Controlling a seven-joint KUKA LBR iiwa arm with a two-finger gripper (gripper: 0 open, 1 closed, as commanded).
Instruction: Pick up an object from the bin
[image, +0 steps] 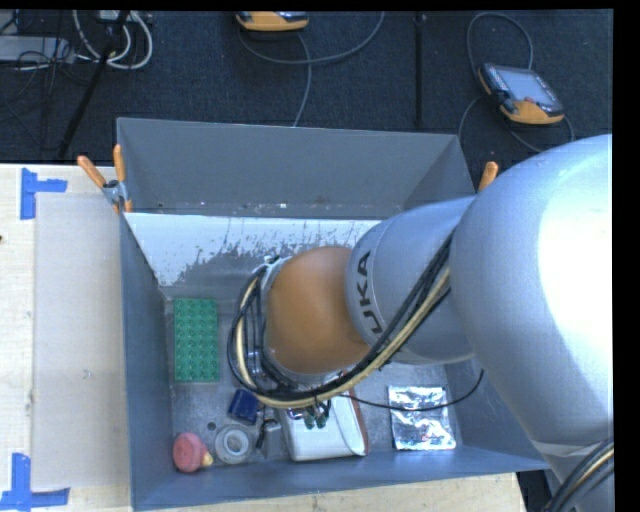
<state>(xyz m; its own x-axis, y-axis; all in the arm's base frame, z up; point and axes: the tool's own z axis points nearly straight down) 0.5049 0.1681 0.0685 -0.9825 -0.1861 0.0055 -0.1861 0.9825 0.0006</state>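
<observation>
Six loose things: green studded plate (195, 340), small blue piece (242, 404), grey tape roll (233, 444), pink ball (188, 452), white block (322, 438), foil packet (420, 417).
Bin (145, 350): grey metal; most things lie by its near wall.
Claw (312, 412): under the orange wrist cover (310, 310), above the white block's far edge by the near wall; whether open or closed, cannot tell.

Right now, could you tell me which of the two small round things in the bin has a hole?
The grey tape roll, a flat-lying ring with an open middle; the pink ball left of it is solid.
</observation>
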